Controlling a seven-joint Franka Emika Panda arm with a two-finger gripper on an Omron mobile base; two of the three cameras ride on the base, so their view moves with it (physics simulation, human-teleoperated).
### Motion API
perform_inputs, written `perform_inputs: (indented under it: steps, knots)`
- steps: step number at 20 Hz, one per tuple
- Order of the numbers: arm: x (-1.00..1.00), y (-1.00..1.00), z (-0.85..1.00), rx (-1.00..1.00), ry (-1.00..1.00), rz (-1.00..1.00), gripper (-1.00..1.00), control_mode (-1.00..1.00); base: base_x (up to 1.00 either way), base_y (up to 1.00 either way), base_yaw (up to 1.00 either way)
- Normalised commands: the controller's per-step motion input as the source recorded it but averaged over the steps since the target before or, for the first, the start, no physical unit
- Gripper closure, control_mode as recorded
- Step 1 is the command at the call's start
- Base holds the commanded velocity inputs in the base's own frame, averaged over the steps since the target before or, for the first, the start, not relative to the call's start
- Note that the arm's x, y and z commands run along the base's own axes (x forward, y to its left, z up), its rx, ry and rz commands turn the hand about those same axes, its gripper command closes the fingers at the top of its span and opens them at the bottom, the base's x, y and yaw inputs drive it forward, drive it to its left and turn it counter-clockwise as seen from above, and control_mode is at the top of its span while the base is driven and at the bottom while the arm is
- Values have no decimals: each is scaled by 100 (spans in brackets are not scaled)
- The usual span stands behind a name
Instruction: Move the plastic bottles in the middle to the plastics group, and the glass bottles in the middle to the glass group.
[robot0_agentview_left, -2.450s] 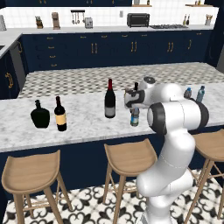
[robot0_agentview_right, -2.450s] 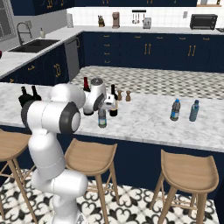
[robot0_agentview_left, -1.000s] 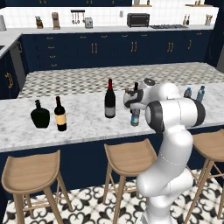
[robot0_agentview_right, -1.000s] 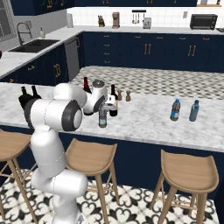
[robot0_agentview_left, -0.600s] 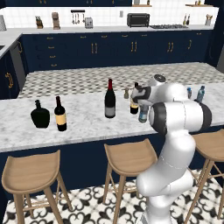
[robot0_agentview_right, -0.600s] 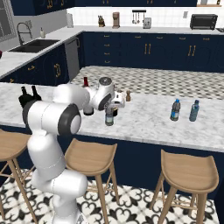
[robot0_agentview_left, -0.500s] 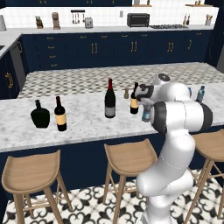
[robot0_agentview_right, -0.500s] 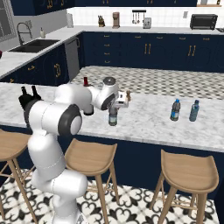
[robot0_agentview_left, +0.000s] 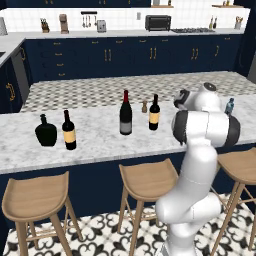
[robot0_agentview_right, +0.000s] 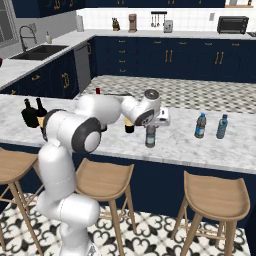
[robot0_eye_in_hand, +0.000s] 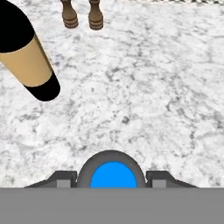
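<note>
Counter: marble island top; my arm reaches across it from the near side
Plastics group: two small bluish bottles standing together, well off toward the far end of the counter from my hand; the carry runs that way along the counter's length
Yellow-label wine bottle: upright, just beside my hand on the side away from the plastics group
Blue water bottle: upright, long axis vertical, straight under my hand; its cap looks up between my tips
Gripper: clamped on the bottle's neck from above, I judge; tips hug the cap on both sides
</note>
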Motion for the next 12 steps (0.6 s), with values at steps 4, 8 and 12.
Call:
perform_inputs:
  steps: [4,8,12]
  knots:
    - [0,-100,5,0,1,0,100,-100,0,0,0]
    - [0,-95,11,0,0,0,100,-100,0,0,0]
    - [4,-82,0,0,0,1,100,-100,0,0,0]
